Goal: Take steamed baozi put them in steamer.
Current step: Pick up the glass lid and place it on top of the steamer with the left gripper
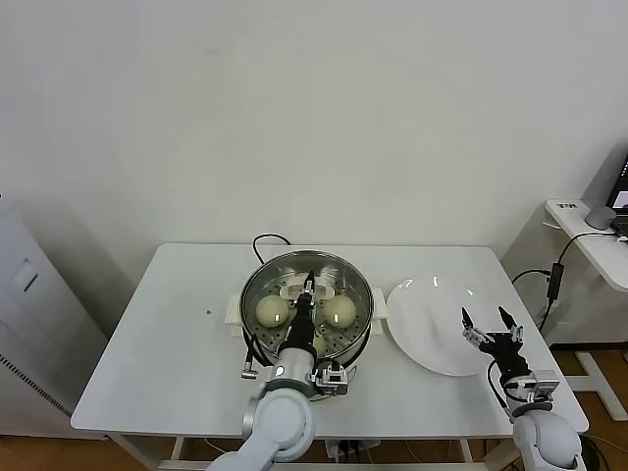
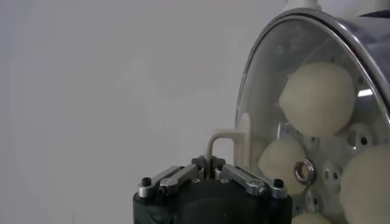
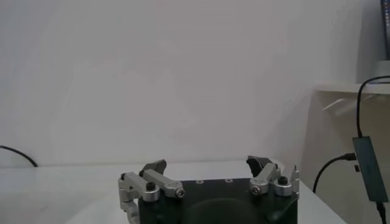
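Head view: steamer [image 1: 307, 267] sits mid-frame on the white surface [image 1: 177, 334], mouth up, axis vertical. Two baozi [image 1: 272, 311] are plain on the perforated tray left and right of centre, and a third peeks out lower down beside the arm. The left end effector [image 1: 310, 287] reaches in over the pot centre. The plate [image 1: 437, 324] right of the steamer, just beside it, is bare. The right end effector [image 1: 488, 319] hangs over the plate's right edge, fingers spread wide, holding nothing, idle. Left wrist view: the left end effector [image 2: 213, 163] is clamped shut on the white lid handle [image 2: 220, 143] of the glass lid [image 2: 262, 91]. Four baozi show through the glass, so all four are inside the steamer. Right wrist view: the right end effector [image 3: 207, 165] is fully open and empty, facing the far wall across the white surface. Read on the step: loading looks done and the work is now on the lid. I can't tell whether the lid is fully seated on the rim or just above it. If it's seated, the next move is to let go of the handle and back the fingers out level without dragging the lid. If not, lower it square to the rim first. Orientation: baozi are round, no real long axis, domes up. The handle bar looks to run about left-right in the head view, with the fingers pinching across it.
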{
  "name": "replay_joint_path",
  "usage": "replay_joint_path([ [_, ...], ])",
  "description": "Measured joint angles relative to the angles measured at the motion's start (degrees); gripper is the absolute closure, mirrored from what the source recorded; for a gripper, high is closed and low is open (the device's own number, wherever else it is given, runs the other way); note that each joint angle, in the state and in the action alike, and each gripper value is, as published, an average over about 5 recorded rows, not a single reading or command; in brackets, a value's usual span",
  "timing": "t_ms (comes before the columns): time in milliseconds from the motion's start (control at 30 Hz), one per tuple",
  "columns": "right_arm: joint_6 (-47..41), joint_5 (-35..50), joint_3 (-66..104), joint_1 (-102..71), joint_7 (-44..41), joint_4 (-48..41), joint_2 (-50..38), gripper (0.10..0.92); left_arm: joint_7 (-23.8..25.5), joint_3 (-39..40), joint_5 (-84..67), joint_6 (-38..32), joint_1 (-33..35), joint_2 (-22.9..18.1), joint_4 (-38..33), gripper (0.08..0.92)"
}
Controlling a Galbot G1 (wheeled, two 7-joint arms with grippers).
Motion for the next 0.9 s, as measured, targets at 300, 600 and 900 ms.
replay_joint_path([
  [300, 0.0, 0.0, 0.3, -0.1, -0.2, 0.0, 0.0, 0.203, -0.4, -2.0, -3.9, -1.6, 2.4, 1.5, -3.0, 0.707],
  [600, 0.0, 0.2, 0.2, 0.0, -0.6, -0.2, 0.3, 0.203, 3.5, -6.5, -17.0, -8.8, 6.5, 6.2, -12.0, 0.447],
  [900, -1.1, 0.8, -0.1, -0.7, -0.4, 1.3, 0.6, 0.203, 3.8, -15.2, -48.6, -15.8, 6.1, 10.0, -19.7, 0.205],
])
